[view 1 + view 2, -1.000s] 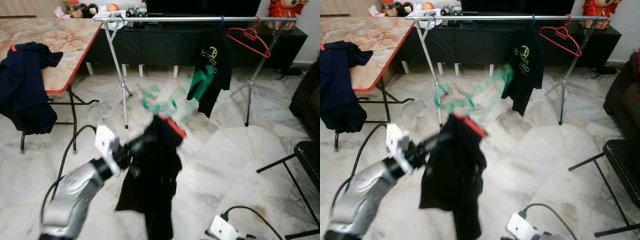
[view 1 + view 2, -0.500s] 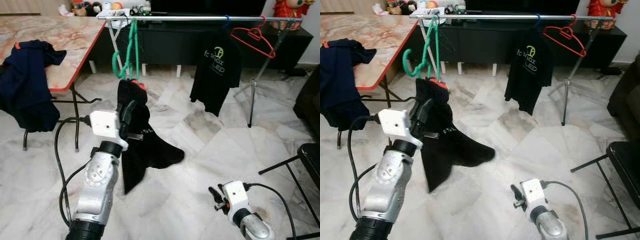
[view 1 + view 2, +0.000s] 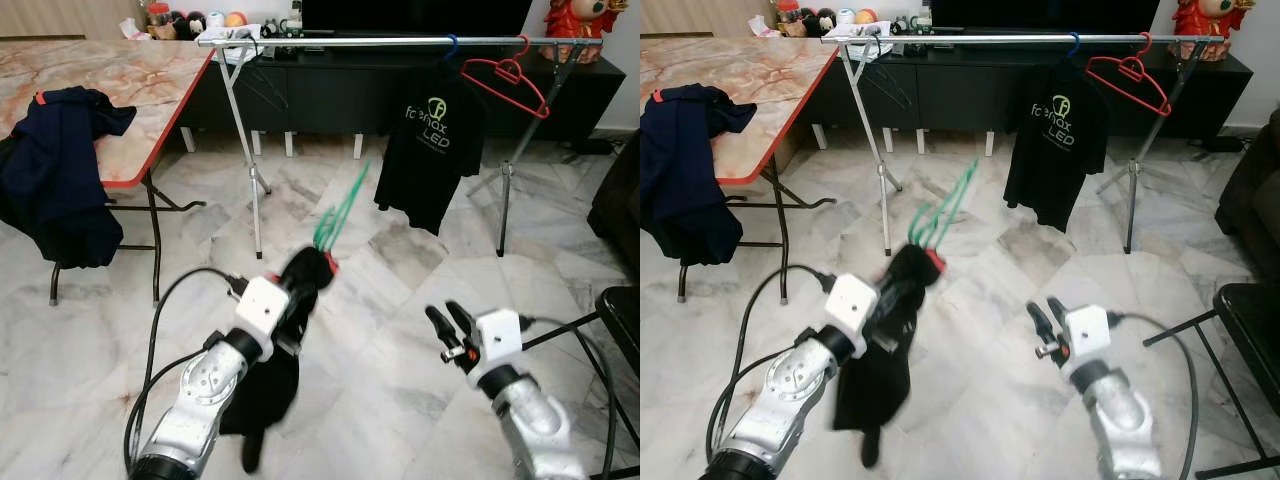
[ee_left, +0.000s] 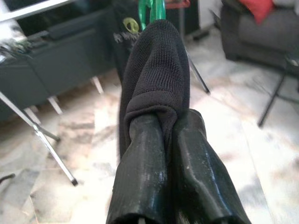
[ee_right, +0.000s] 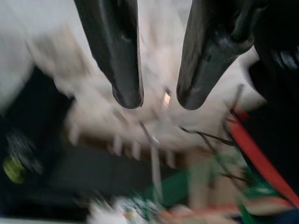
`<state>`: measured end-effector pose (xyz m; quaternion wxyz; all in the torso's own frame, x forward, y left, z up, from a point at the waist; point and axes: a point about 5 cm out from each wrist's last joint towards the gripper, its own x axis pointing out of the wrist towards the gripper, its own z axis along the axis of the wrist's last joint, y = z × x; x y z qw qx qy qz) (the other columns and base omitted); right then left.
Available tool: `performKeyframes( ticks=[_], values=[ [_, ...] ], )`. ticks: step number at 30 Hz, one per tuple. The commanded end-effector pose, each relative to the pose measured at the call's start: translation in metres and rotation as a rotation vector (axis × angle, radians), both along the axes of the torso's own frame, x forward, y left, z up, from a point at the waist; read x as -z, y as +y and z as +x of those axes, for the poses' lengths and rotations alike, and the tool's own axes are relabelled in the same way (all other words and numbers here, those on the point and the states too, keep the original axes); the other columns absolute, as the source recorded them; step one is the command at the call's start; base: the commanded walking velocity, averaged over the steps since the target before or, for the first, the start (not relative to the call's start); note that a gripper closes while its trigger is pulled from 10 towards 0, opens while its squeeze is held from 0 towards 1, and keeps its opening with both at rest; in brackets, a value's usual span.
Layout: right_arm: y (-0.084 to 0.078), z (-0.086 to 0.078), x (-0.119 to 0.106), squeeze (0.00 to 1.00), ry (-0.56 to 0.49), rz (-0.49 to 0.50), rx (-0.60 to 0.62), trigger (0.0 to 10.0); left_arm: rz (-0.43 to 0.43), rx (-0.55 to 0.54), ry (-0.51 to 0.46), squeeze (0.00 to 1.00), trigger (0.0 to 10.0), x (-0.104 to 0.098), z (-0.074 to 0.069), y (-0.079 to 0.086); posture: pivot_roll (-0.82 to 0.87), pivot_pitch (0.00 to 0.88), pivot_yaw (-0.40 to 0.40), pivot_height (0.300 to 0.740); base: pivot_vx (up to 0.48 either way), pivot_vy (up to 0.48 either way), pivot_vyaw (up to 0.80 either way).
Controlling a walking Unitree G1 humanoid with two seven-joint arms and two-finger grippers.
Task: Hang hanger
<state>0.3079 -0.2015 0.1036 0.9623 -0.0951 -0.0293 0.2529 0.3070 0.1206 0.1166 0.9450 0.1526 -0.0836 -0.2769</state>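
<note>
Two head views: the left end effector holds a black garment with a green hanger, well below the rail; lift the hook over it. Left wrist view: fingers clamped on cloth. Right wrist view: right end effector apart, moving.

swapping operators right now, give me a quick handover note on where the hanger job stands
Left end effector: shut on the black garment, low over the floor; its green hanger sticks up, blurred.
Right end effector: open, empty, raised on the right.
Rail: holds a black printed shirt and a bare red hanger.
Done: garment is on the hanger.
Left: lift the green hanger and hook it over the rail.
</note>
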Motion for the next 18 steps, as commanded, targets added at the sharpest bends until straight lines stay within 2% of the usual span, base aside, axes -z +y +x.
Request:
performKeyframes(
  ticks=[1,2,3,6,7,8,11,13,14,18],
  values=[
    [0.004,-0.004,-0.014,0.0,-0.011,-0.027,-0.143,10.0,0.044,0.076,0.032,0.0,10.0,0.006,-0.005,0.001,-0.05,0.117,-0.001,0.74,0.0,0.0,0.0],
    [0.004,-0.004,-0.014,0.0,-0.011,-0.027,-0.143,10.0,0.044,0.076,0.032,0.0,10.0,0.006,-0.005,0.001,-0.05,0.117,-0.001,0.74,0.0,0.0,0.0],
    [0.005,-0.006,-0.025,0.0,-0.015,-0.052,-0.252,10.0,0.086,0.145,0.087,0.0,10.0,0.015,-0.01,0.002,-0.06,0.118,-0.001,0.74,0.0,0.0,0.0],
    [0.01,-0.011,-0.041,0.0,-0.008,-0.088,-0.419,10.0,0.134,0.235,0.156,0.0,10.0,0.024,-0.017,0.002,-0.06,0.119,-0.003,0.74,0.0,0.0,0.0],
    [0.012,-0.015,-0.049,0.0,0.012,-0.116,-0.537,10.0,0.154,0.293,0.193,0.0,10.0,0.028,-0.021,0.002,-0.06,0.118,-0.005,0.74,0.0,0.0,0.0],
    [0.012,-0.015,-0.049,0.0,0.012,-0.116,-0.537,10.0,0.154,0.293,0.193,0.0,10.0,0.028,-0.021,0.002,-0.06,0.118,-0.005,0.74,0.0,0.0,0.0],
    [0.011,-0.017,-0.052,0.0,0.076,-0.173,-0.652,10.0,0.194,0.365,0.244,0.0,10.0,0.033,-0.027,0.001,-0.06,0.116,-0.007,0.74,0.0,0.0,0.0],
    [0.008,-0.016,-0.044,0.0,0.132,-0.316,-0.712,10.0,0.221,0.435,0.264,0.0,10.0,0.035,-0.033,-0.001,-0.06,0.115,-0.014,0.74,0.0,0.0,0.0],
    [0.007,-0.016,-0.042,0.0,0.152,-0.342,-0.728,10.0,0.219,0.453,0.27,0.0,10.0,0.034,-0.034,-0.003,-0.05,0.114,-0.015,0.74,0.0,0.0,0.0],
    [0.009,-0.013,-0.036,0.0,0.219,-0.324,-0.77,10.0,0.214,0.528,0.296,0.0,10.0,0.028,-0.038,-0.007,-0.05,0.114,-0.017,0.74,0.0,0.0,0.0]
  ],
)
